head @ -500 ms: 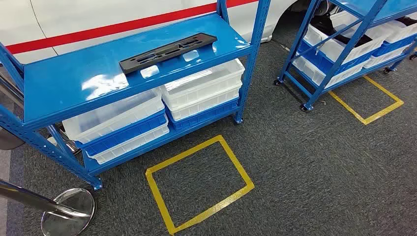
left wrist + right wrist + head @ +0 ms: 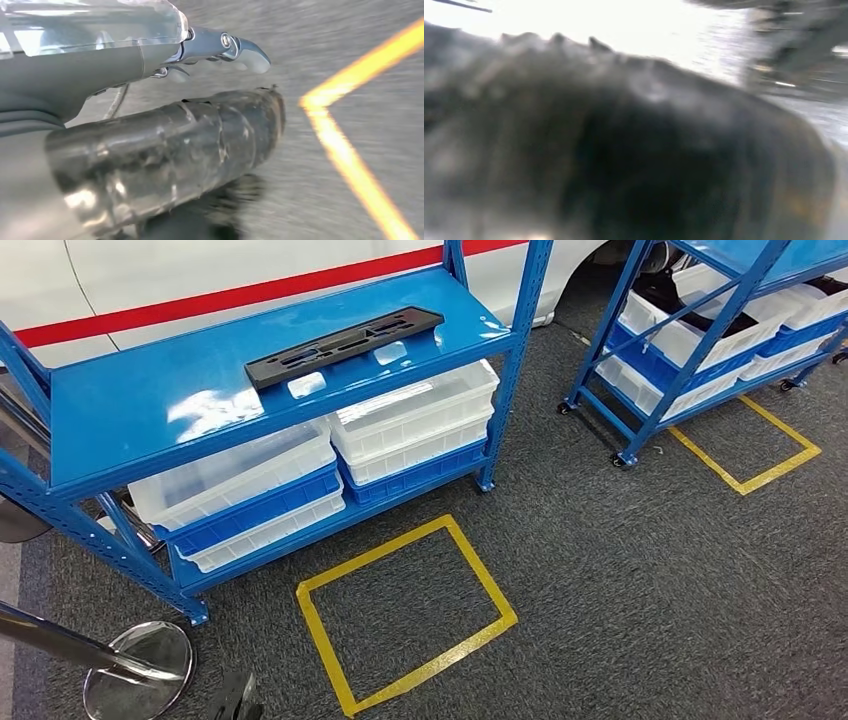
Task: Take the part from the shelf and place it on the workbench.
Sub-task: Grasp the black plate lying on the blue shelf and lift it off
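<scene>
progress: nothing taken yet, pick and placing both remain | part [image 2: 343,343]: flat on the shelf [image 2: 150,400] top, toward its back right corner, untouched | left robot hand [image 2: 150,130]: low over floor, holds nothing, fingers apart | right robot hand [image 2: 624,140]: blurred, cannot tell | room: shelf front edge unobstructed

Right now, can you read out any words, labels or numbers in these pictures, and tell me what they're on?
None can be read.
The black part on the blue shelf shows moulded cut-outs, no legible text.
The white bins carry no visible labels.
The right wrist view is blurred.
</scene>
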`<state>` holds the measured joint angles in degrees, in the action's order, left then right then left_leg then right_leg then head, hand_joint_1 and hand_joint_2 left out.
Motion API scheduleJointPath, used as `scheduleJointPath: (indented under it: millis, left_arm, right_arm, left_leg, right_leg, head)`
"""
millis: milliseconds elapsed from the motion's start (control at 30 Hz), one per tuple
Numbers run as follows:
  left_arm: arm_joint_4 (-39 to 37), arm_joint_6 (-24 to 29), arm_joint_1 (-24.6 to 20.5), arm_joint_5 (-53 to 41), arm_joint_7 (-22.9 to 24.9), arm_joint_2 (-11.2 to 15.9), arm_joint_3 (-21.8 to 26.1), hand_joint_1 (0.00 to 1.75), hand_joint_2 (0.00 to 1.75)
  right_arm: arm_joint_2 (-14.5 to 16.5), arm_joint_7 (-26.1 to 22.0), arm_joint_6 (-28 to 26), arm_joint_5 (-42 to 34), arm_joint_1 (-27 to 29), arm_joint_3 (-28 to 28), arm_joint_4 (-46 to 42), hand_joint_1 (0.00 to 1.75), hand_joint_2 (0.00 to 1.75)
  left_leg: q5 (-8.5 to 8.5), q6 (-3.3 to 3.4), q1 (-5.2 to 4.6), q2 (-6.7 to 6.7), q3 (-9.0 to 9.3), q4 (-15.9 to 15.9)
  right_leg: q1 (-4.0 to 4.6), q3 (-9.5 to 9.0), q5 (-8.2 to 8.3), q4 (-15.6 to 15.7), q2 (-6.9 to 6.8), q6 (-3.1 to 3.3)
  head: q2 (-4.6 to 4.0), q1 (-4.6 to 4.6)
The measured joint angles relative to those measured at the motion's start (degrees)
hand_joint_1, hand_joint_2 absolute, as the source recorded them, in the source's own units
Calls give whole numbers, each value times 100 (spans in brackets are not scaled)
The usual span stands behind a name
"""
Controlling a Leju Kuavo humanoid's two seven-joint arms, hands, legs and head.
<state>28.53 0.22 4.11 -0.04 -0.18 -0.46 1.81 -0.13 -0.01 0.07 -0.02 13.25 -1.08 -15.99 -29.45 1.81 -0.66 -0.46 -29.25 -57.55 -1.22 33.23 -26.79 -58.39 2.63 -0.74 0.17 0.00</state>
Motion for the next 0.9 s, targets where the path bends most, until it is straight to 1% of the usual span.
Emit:
scheduleJointPath:
  millis: [100, 133, 167, 200, 233, 267, 300, 333, 367, 400, 433, 467, 500, 533, 567, 600, 633, 667, 700, 733, 767, 800, 833, 867, 900]
  left_arm:
    - [357, -1, -305, 0, -2, 4, 0, 0, 0]
    - [477, -1, -389, 0, -2, 4, 0, 0, 0]
    - [587, -2, -462, 0, -2, 4, 0, 0, 0]
    - [685, -2, -525, -1, -2, 7, 0, 0, 0]
    - [762, -1, -575, -1, -2, 10, 0, 0, 0]
    - [813, -1, -605, -1, -2, 14, 0, 0, 0]
    - [840, 0, -601, 0, -1, 16, 0, 0, 0]
    - [839, 1, -561, 1, -1, 15, 0, 0, 0]
    - [806, -1, -487, 1, 1, 12, 0, 0, 0]
    - [737, -1, -380, 2, 3, 9, -1, 0, 0]
    - [626, -2, -249, 2, 6, 5, -1, 0, 0]
    - [477, -2, -102, 2, 10, 3, -2, 0, 0]
    - [302, -3, 57, 2, 15, 2, -3, 0, 0]
    - [107, -4, 227, 2, 17, 1, -5, 0, 0]
    - [-92, -5, 399, 2, 19, -1, -8, 0, 0]
    - [-301, -6, 570, 2, 19, -1, -12, 0, 0]
    - [-510, -7, 739, 2, 18, -1, -17, 0, 0]
    - [-721, -8, 899, 2, 18, 1, -23, 0, 0]
    - [-931, -8, 1040, 2, 17, 3, -31, 0, 0]
    - [-1124, -9, 1173, 2, 17, 6, -37, 0, 0]
    - [-1295, -9, 1292, 2, 17, 9, -41, 0, 0]
    - [-1426, -9, 1389, 2, 18, 12, -43, 0, 0]
    - [-1511, -9, 1458, 2, 19, 14, -43, 0, 0]
    - [-1554, -9, 1476, 2, 18, 16, -44, 0, 0]
    - [-1554, -9, 1439, 2, 17, 17, -44, 0, 0]
  right_arm:
    - [4, 7, 0, 0, 316, 13, 351, 0, 0]
    - [4, 9, 0, 0, 419, 15, 462, 0, 0]
    - [4, 10, -1, 0, 508, 16, 561, 0, 0]
    - [4, 11, -5, 0, 579, 16, 653, 0, 0]
    - [3, 11, -10, 0, 629, 16, 727, 0, 0]
    - [3, 11, -14, 0, 657, 16, 779, 0, 0]
    - [2, 11, -18, 0, 660, 16, 805, 0, 0]
    - [2, 11, -17, 0, 636, 16, 797, 0, 0]
    - [2, 9, -17, 0, 583, 16, 751, 0, 0]
    - [2, 6, -17, 0, 500, 16, 664, 0, 0]
    - [4, 2, -17, 0, 383, 16, 542, 0, 0]
    - [5, -3, -16, 0, 231, 17, 389, 0, 0]
    - [8, -7, -16, 0, 64, 17, 207, 0, 0]
    - [11, -9, -15, 0, -113, 18, 12, 0, 0]
    - [13, -11, -15, 0, -287, 19, -195, 0, 0]
    - [16, -12, -15, 0, -454, 19, -418, 0, 0]
    - [19, -14, -16, 0, -622, 20, -636, 0, 44]
    - [20, -16, -16, 0, -787, 20, -853, 0, 87]
    - [22, -17, -16, 0, -941, 20, -1065, 0, 131]
    - [22, -19, -16, 0, -1077, 20, -1252, 0, 175]
    - [22, -19, -15, 0, -1190, 20, -1419, 0, 175]
    - [22, -19, -16, 0, -1270, 20, -1547, 0, 175]
    - [21, -19, -16, 0, -1312, 19, -1632, 0, 175]
    - [20, -18, -17, 0, -1309, 18, -1670, 0, 175]
    - [19, -15, -17, 0, -1262, 18, -1658, 0, 175]
  left_leg:
    - [-9, 77, 20, 4, 4, 58]
    - [-10, 109, 32, 6, 31, 87]
    - [-7, 130, 39, 8, 64, 104]
    - [-6, 143, 42, 10, 87, 113]
    - [-14, 150, 41, 9, 95, 110]
    - [-25, 149, 41, 7, 99, 106]
    - [-40, 139, 45, 3, 112, 104]
    - [-62, 124, 53, -2, 136, 102]
    - [-88, 100, 66, -7, 175, 101]
    - [-124, 71, 81, -7, 225, 101]
    - [-161, 36, 91, 4, 273, 106]
    - [-198, -3, 96, 21, 304, 109]
    - [-233, -44, 95, 42, 323, 116]
    - [-252, -85, 90, 61, 349, 114]
    - [-262, -120, 87, 74, 379, 114]
    - [-268, -147, 90, 83, 398, 82]
    - [-259, -168, 96, 85, 371, -44]
    - [-269, -181, 103, 84, 253, -269]
    - [-321, -192, 110, 82, 50, -605]
    - [-426, -201, 112, 78, -209, -997]
    - [-578, -207, 112, 78, -480, -1344]
    - [-715, -206, 110, 78, -708, -1573]
    - [-780, -195, 106, 78, -862, -1640]
    - [-719, -168, 95, 82, -928, -1524]
    - [-525, -120, 75, 100, -917, -1255]
  right_leg:
    - [-8, -10, 32, -112, -23, -58]
    - [-5, 25, -15, -230, -59, -69]
    - [-3, 115, -126, -407, -102, -73]
    - [-5, 265, -291, -690, -144, -78]
    - [-5, 455, -477, -1039, -175, -87]
    - [-9, 646, -624, -1372, -191, -101]
    - [-16, 777, -687, -1584, -201, -115]
    - [-20, 809, -640, -1604, -210, -124]
    - [-24, 727, -484, -1406, -220, -127]
    - [-29, 554, -252, -1032, -230, -126]
    - [-20, 380, -99, -668, -236, -115]
    - [-2, 246, -47, -379, -239, -84]
    - [17, 168, -26, -210, -242, -41]
    - [36, 155, -82, -176, -238, 14]
    - [45, 140, -95, -159, -233, 70]
    - [40, 97, -63, -137, -225, 115]
    - [37, 38, -78, -109, -220, 158]
    - [37, -32, -96, -76, -218, 197]
    - [38, -99, -119, -43, -216, 227]
    - [50, -153, -154, -23, -211, 252]
    - [62, -204, -195, -11, -198, 268]
    - [76, -266, -245, -6, -186, 274]
    - [92, -343, -305, -2, -183, 278]
    - [111, -433, -372, 3, -200, 279]
    - [132, -534, -442, 12, -242, 279]
  head:
    - [0, 2]
    - [0, 3]
    - [0, 3]
    - [0, 3]
    - [0, 3]
    - [0, 3]
    - [0, 2]
    - [0, 3]
    - [0, 3]
    - [0, 3]
    - [0, 6]
    - [0, 5]
    - [0, 4]
    - [0, 3]
    - [0, 0]
    - [0, 0]
    - [0, -2]
    - [0, -6]
    - [0, -10]
    - [0, -14]
    - [0, -16]
    - [0, -16]
    - [0, -16]
    - [0, -16]
    - [0, -16]
